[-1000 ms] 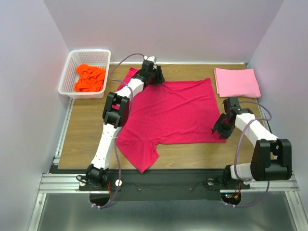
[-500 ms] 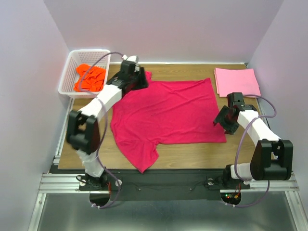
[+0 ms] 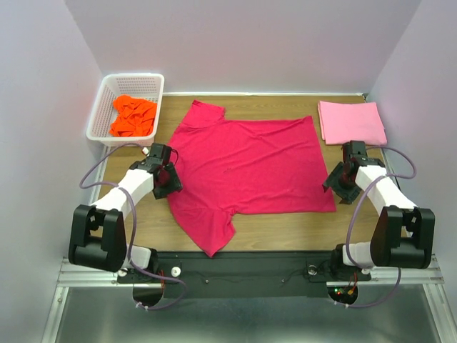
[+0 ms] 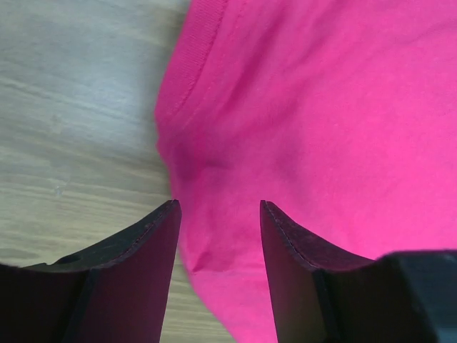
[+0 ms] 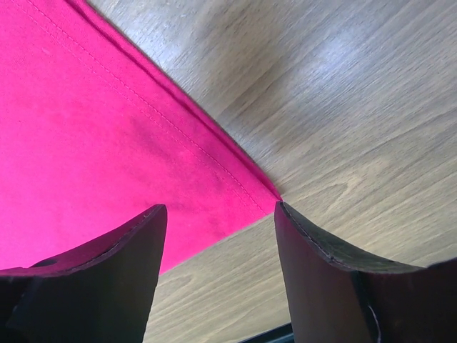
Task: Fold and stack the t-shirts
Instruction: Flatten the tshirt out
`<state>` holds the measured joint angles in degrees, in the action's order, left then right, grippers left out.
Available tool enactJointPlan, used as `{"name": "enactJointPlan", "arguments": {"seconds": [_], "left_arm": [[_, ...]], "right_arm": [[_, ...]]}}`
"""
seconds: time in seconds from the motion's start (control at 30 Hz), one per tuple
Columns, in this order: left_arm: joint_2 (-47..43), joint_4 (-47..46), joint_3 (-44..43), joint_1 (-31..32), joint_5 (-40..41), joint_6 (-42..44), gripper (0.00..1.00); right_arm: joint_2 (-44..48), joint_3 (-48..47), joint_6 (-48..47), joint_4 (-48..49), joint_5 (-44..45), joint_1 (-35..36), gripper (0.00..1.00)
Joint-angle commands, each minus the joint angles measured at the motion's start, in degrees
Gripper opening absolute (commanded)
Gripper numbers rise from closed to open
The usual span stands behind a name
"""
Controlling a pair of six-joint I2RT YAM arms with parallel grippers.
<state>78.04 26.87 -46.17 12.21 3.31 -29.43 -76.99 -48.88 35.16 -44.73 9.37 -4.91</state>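
While both jaws gape empty, we should seat the left gripper [image 4: 219,207] and right gripper [image 5: 219,207] squarely over the crimson t-shirt [image 3: 250,164] edges before pinching.

You can count three t-shirts here: one red t-shirt [image 3: 250,164], one pink t-shirt [image 3: 351,121] and one orange t-shirt [image 3: 133,116]. You have just one white basket [image 3: 100,107]. You have one wooden tabletop [image 3: 136,214] too. You can see two robot arms, one left arm [image 3: 125,191] and one right arm [image 3: 382,187]. Each arm has two black fingers, so you get two left fingers [image 4: 136,264] and two right fingers [image 5: 321,279]. That makes four fingers when you count them all.
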Motion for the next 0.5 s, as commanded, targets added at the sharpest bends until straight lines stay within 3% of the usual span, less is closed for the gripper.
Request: {"name": "enactJointPlan", "arguments": {"seconds": [0.0, 0.47], "left_arm": [[-3.2, 2.6, 1.3, -1.0, 0.6, -1.2, 0.58], [-8.2, 7.2, 7.5, 0.2, -6.4, -2.5, 0.55]], "right_arm": [[-0.2, -0.7, 0.0, 0.0, 1.6, -0.4, 0.68], [3.0, 2.7, 0.5, 0.5, 1.4, -0.5, 0.66]]}}
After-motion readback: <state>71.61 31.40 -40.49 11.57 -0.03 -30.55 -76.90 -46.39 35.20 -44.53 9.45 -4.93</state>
